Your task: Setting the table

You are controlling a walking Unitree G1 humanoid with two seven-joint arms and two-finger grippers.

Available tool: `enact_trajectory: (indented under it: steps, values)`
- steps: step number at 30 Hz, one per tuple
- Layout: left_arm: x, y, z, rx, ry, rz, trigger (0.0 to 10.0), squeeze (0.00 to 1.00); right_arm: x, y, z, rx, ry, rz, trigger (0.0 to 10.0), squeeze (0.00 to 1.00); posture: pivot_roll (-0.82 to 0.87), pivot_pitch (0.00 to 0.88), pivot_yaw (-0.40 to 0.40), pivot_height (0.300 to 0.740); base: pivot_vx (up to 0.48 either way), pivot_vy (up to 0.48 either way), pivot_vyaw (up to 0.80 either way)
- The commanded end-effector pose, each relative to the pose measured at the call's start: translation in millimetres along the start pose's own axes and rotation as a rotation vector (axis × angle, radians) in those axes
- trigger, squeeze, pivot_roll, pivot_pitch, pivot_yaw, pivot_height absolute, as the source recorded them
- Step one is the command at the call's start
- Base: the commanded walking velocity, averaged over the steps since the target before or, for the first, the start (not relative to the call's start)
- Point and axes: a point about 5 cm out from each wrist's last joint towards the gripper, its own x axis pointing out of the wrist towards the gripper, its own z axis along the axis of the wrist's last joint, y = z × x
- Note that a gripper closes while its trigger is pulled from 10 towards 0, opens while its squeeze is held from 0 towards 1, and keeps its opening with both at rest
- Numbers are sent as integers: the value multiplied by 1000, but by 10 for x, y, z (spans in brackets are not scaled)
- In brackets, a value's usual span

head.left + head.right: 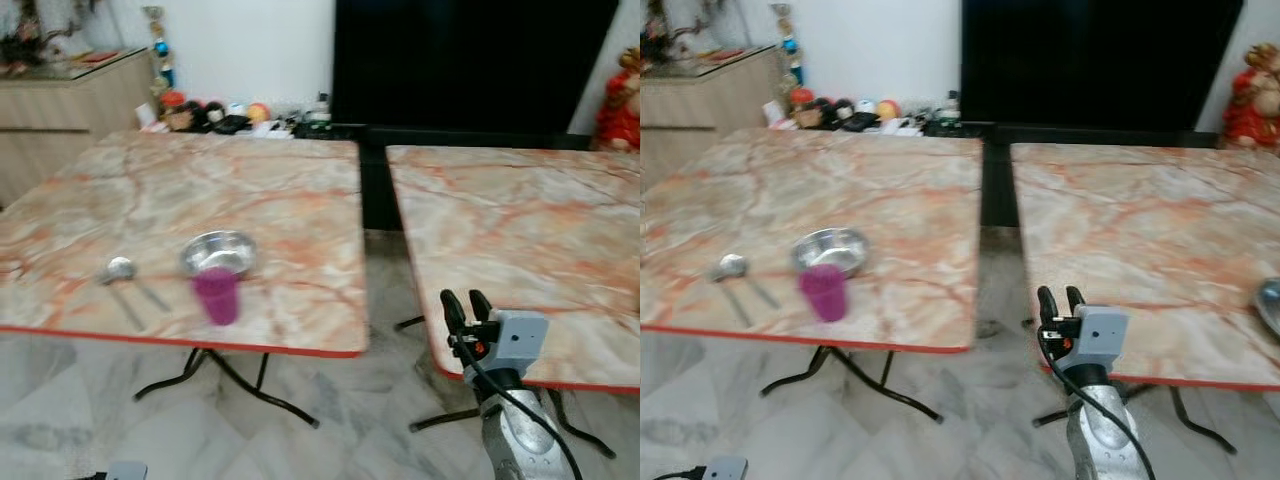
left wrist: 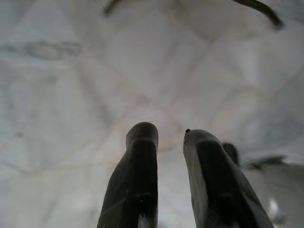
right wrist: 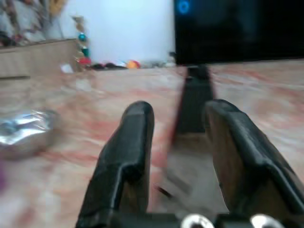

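Now: right gripper lower right of frame, fingers spread, empty, at right table edge. Bowl, cup, spoon lower left on left table. Left gripper slightly parted over floor.

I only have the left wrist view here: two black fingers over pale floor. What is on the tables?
Observer: On the left table, a steel bowl with a purple cup in front of it, nearer the robot.
Operator: Any cutlery?
Observer: A spoon lies to the bowl's left, with another piece of cutlery I cannot identify.
Operator: Where is the other arm?
Observer: The right end effector is raised, empty and open, by the near edge of the right table.
Operator: Anything on that table?
Observer: A metal rim shows at its right edge in the right eye view.
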Motion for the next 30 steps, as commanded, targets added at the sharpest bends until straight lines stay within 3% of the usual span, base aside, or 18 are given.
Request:
enact_trajectory:
  steps: [1,22,30]
  values:
    - [10,-37,13,-3,-1,-6,10000,0,-12,-99,23,-16,-8,-33,10000,0,-17,52,18,740,0,480,0]
    - [-3,-42,-22,-29,-5,11,10000,0,69,-30,115,-14,-52,-27,10000,0,4,79,10,740,0,476,0]
    - [-13,-36,-40,-33,-10,19,10000,0,91,20,165,-31,-77,-10,10000,0,8,90,7,740,0,81,0]
